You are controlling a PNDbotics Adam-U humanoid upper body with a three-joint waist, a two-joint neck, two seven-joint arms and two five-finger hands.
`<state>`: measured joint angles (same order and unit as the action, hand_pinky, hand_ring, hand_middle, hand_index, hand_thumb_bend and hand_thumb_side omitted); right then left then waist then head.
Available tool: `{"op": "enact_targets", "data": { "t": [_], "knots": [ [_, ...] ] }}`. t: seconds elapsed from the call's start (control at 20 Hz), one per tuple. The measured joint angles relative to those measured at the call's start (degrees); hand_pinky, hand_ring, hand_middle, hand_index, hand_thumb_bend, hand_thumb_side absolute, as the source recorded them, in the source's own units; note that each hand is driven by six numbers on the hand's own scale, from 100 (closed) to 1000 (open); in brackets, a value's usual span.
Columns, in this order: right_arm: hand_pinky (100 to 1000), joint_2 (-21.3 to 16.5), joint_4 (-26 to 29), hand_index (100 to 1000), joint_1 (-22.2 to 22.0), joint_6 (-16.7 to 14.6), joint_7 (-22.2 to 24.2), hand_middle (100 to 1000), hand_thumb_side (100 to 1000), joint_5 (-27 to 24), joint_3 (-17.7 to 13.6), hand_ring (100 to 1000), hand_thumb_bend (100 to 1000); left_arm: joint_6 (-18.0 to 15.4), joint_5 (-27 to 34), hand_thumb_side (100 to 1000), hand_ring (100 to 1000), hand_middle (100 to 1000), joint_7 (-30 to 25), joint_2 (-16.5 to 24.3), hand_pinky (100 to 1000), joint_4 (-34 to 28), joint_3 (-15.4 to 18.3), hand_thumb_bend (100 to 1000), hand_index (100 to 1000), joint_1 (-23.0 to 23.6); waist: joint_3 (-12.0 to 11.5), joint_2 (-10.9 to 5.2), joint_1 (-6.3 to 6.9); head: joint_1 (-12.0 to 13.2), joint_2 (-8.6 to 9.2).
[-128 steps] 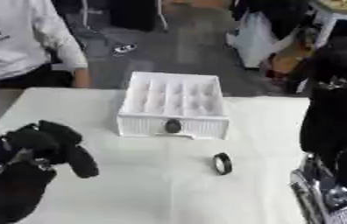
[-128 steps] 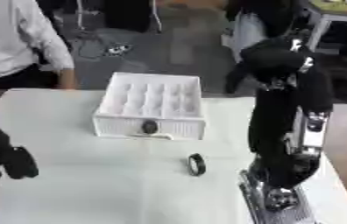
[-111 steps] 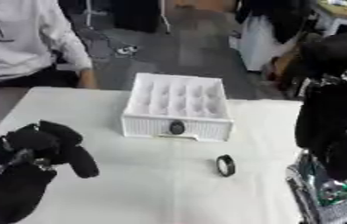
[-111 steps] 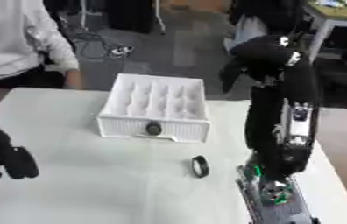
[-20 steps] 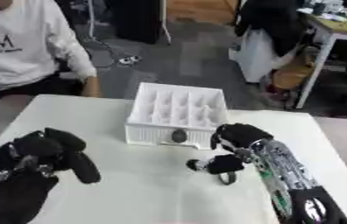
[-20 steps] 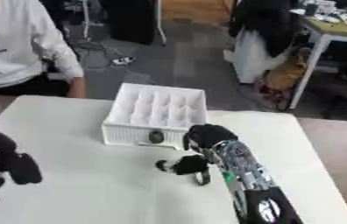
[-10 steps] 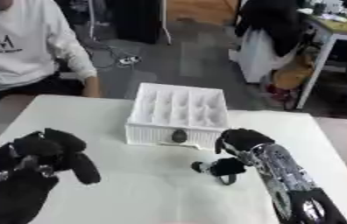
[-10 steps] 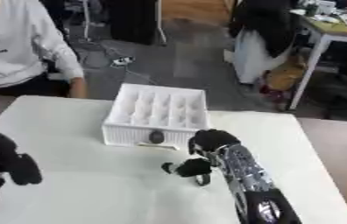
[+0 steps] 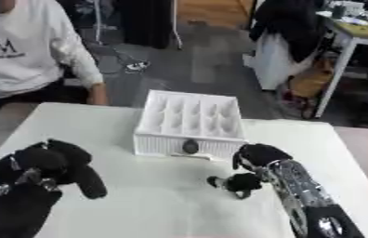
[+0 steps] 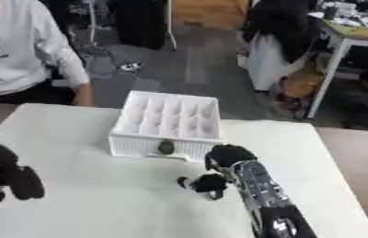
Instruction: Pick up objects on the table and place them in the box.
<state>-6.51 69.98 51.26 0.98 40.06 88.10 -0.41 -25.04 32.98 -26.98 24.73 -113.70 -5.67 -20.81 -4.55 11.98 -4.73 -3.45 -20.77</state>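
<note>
The white box, divided into many small compartments, stands at the middle of the white table with a dark oval mark on its front wall. Just in front of it and to the right, my right hand reaches down to the table. Its fingers and thumb are still open at a small black ring, which they mostly hide. My left hand rests at the lower left with relaxed, bent fingers and holds nothing.
The table's far edge runs just behind the box, with floor, a desk and chairs beyond it. Bare white tabletop lies between my two hands and in front of the box.
My right arm, raised at the right edge several seconds ago, has come down onto the ring. Over the last second its fingers have stayed open at the ring. The left hand has not moved.
</note>
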Motion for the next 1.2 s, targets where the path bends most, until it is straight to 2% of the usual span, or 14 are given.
{"op": "enact_targets", "data": {
  "t": [1.2],
  "knots": [
    [242,0.65,-3.36,745,0.07,2.68,-1.07,721,1000,2.64,-2.50,491,535,0.00,-0.11,689,581,770,0.02,0.00,600,0.00,0.00,464,847,0.00,-0.09,0.05,0.00,0.02,0.00]
  ]
}}
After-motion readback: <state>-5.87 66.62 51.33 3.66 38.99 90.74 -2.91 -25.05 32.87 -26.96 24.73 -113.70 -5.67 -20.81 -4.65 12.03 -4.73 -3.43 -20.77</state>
